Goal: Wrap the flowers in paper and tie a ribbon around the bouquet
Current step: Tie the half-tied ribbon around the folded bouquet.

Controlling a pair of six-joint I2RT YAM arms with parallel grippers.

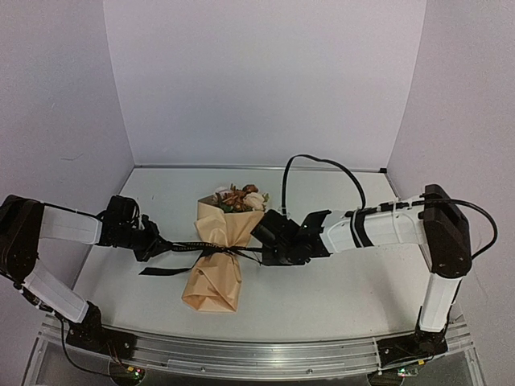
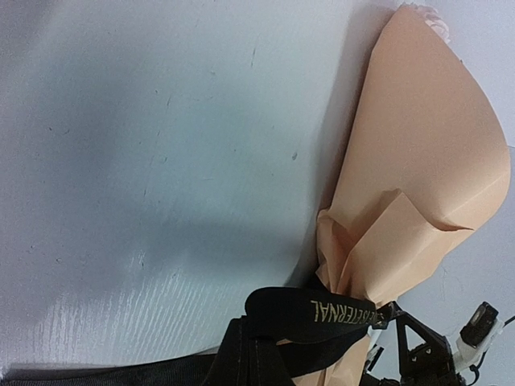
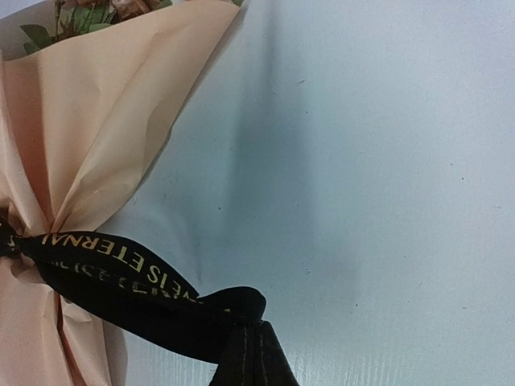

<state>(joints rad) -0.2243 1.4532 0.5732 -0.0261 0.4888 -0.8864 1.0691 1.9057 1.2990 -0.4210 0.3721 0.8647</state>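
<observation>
Bouquet (image 1: pixel 216 277) lengthwise near-to-far, flowers (image 1: pixel 240 198) at far end

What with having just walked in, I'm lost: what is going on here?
A narrow black lettered ribbon is being tied around a tan paper bouquet of cream and orange-brown blooms lying on the white table. The left gripper and right gripper are each shut on the ribbon, one either side of the bundle's pinched waist.

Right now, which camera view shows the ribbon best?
Top external: the ribbon is seen nearly whole, crossing the bouquet at its waist, loose tail included. The right wrist view shows two lettered stretches, close up; the left wrist view, a short lettered loop.
</observation>
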